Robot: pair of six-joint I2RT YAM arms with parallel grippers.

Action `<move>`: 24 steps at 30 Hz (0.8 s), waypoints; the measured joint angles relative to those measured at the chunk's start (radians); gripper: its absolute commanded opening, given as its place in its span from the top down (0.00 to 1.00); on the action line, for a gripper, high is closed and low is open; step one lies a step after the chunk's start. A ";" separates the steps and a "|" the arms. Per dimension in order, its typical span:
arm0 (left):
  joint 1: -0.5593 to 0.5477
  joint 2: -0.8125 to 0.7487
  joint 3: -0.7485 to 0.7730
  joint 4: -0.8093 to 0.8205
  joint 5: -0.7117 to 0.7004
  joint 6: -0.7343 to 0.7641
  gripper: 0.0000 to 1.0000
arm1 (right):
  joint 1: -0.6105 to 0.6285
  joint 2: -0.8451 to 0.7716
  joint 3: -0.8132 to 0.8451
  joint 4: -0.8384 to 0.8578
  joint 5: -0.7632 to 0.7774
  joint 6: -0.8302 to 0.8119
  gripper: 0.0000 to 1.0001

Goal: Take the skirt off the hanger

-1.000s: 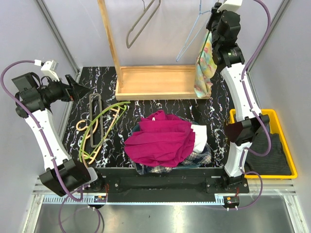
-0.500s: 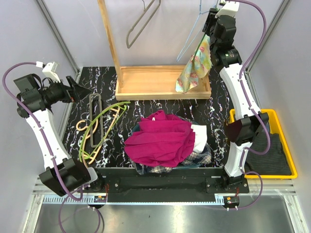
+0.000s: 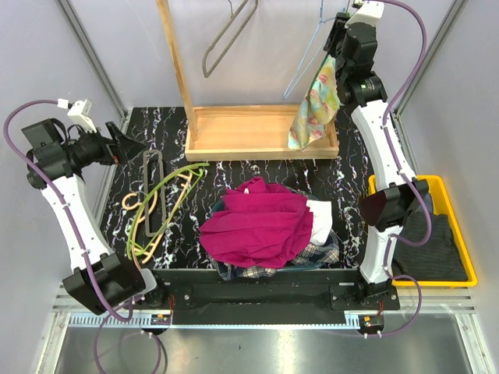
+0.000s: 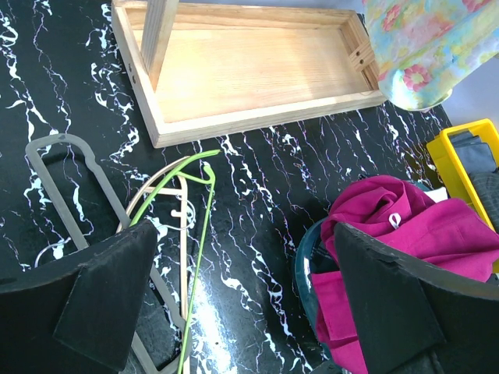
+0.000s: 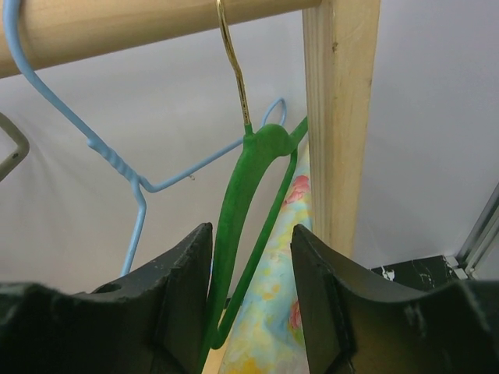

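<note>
Close beside right end effector [image 5: 249, 253], hanging skirt [image 3: 314, 103]

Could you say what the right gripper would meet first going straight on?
The right gripper would probably meet the green hanger, which stands between its open fingers; the wooden rail lies beyond.

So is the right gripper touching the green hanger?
Cannot tell: right wrist view shows the green hanger inside the open right gripper, close against one finger, no plain gap.

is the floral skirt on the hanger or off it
On it. The floral skirt hangs from the green hanger, hooked over the wooden rail.
</note>
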 measured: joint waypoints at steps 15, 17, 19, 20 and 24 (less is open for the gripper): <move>0.002 0.017 0.000 0.000 0.000 0.000 0.01 | 0.031 0.081 0.120 -0.129 0.106 0.017 0.35; 0.002 0.017 0.000 0.000 0.000 0.000 0.01 | 0.034 0.082 0.120 -0.135 0.114 0.022 0.43; 0.002 0.017 0.000 0.000 0.000 0.000 0.01 | 0.035 0.082 0.120 -0.137 0.126 0.025 0.50; 0.002 0.017 0.000 0.000 0.000 -0.001 0.01 | 0.036 0.082 0.120 -0.138 0.130 0.029 0.53; 0.002 0.018 0.000 0.000 0.000 -0.001 0.01 | 0.039 0.082 0.120 -0.138 0.150 0.034 0.75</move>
